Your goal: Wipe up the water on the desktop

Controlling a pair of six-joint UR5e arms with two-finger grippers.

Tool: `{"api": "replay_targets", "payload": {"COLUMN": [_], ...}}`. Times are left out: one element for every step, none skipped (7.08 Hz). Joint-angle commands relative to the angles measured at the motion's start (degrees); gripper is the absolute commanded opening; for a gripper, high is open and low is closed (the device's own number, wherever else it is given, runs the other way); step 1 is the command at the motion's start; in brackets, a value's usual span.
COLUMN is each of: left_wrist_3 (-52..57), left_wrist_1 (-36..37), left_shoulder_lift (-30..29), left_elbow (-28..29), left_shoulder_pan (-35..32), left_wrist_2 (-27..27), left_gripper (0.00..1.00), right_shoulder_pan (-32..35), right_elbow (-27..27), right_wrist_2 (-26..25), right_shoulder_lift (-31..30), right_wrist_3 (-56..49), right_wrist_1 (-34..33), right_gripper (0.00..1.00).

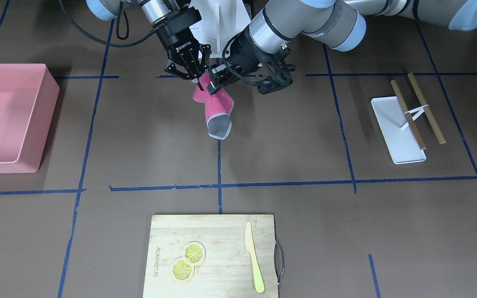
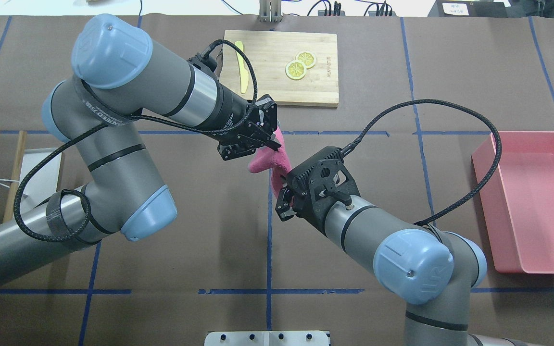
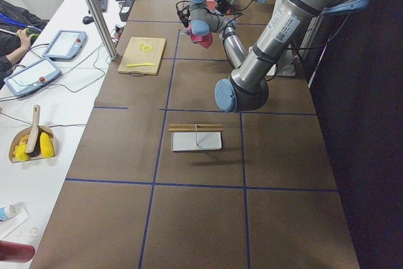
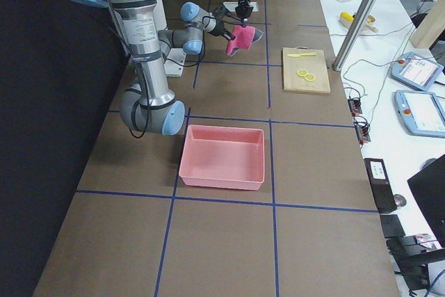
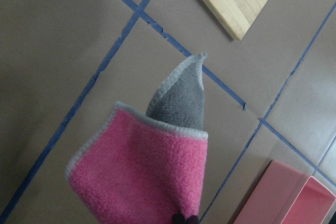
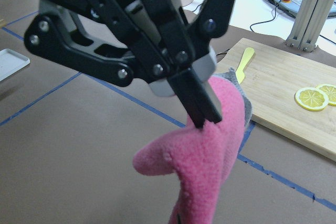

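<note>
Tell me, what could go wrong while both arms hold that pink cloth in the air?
1. The left gripper and right gripper pinch the pink cloth very close together; a poorly matched move might knock them together or tug it loose.
2. Each pinches only a small bit of it, so the cloth could slip and drop onto the desktop.
3. I see no water there, so wiping may miss it.
</note>
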Motion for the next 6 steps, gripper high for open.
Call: {"api": "replay_targets", "payload": {"left_wrist_3": [0.2,0.8,1.2,1.2,1.4,1.4], "left_wrist_1": [-0.1,-0.1,-0.1,-0.1,-0.1,0.0], "left_shoulder_lift": [0.0,0.1,0.1,0.3,0.5,0.8], "left_elbow": [0.0,-0.1,-0.2,-0.2,-0.7,-1.6], "left_shoulder_pan": [0.0,0.0,0.0,0.0,-0.1,-0.5], "left_wrist_2": [0.0,0.0,0.0,0.0,0.0,0.0], "left_gripper": [0.10,0.81,1.00,1.00,1.00,1.00], "right_shoulder_pan": [0.0,0.0,0.0,0.0,0.1,0.3], "right_elbow": [0.0,0.1,0.1,0.1,0.1,0.5], "right_wrist_2": [0.0,0.0,0.0,0.0,0.0,0.0], "right_shoulder_lift": [0.0,0.0,0.0,0.0,0.0,-0.2], "right_wrist_3": [1.3,1.3,1.3,1.3,1.3,1.2], "right_wrist_1": [0.0,0.0,0.0,0.0,-0.1,-0.6], "right_gripper": [0.00,0.00,0.00,0.00,0.00,0.00]}}
